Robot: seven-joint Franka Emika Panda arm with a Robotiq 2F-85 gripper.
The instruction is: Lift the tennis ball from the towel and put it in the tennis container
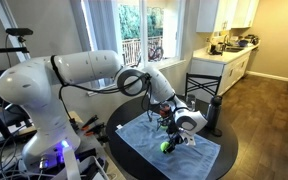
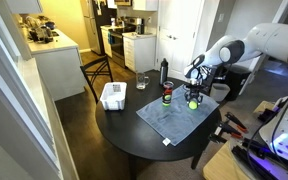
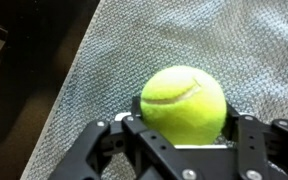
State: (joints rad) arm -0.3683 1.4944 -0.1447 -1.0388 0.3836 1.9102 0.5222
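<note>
The yellow-green tennis ball [image 3: 184, 102] fills the wrist view, sitting between my two black fingers, which are on both of its sides. My gripper [image 3: 184, 125] is closing on it. Light blue-grey towel [image 3: 104, 70] lies right under the ball. In both exterior views the gripper [image 1: 174, 138] [image 2: 194, 92] points down over the towel [image 1: 179, 158] [image 2: 174, 118] with the ball [image 1: 166, 146] [image 2: 193, 103] at its tips, low over the cloth. The slim tennis container [image 2: 167, 97] with a dark red band stands upright at the towel's far edge, a short way from the ball.
The towel lies on a round black table [image 2: 124, 125]. A dark bottle [image 2: 164, 72] [image 1: 214, 115], a drinking glass [image 2: 141, 81] and a white tub [image 2: 113, 95] stand on it. A chair [image 2: 96, 72] stands beyond the table.
</note>
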